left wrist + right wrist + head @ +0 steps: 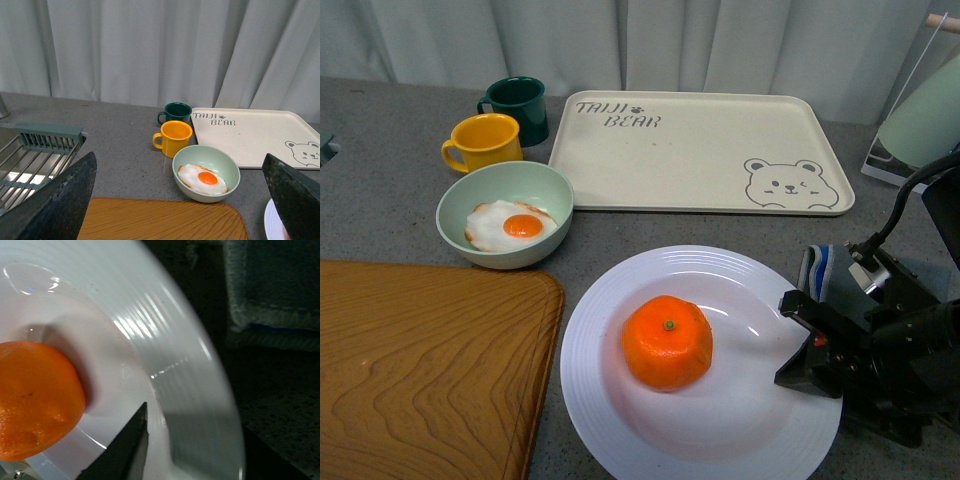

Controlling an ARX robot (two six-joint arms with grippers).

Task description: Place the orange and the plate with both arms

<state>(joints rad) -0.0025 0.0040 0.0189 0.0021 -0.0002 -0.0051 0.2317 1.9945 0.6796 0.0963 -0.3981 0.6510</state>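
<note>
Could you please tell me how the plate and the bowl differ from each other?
The plate is white with a ridged rim; the bowl is pale green and smooth. The plate is much wider and shallower than the bowl. The plate holds an orange, the bowl a fried egg. Both are round, each holding one food item.

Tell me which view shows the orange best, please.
The front view: the whole orange shows there, stem dot up, in the middle of the plate. The right wrist view shows only part of the orange, cropped at the edge. The left wrist view shows none.
</note>
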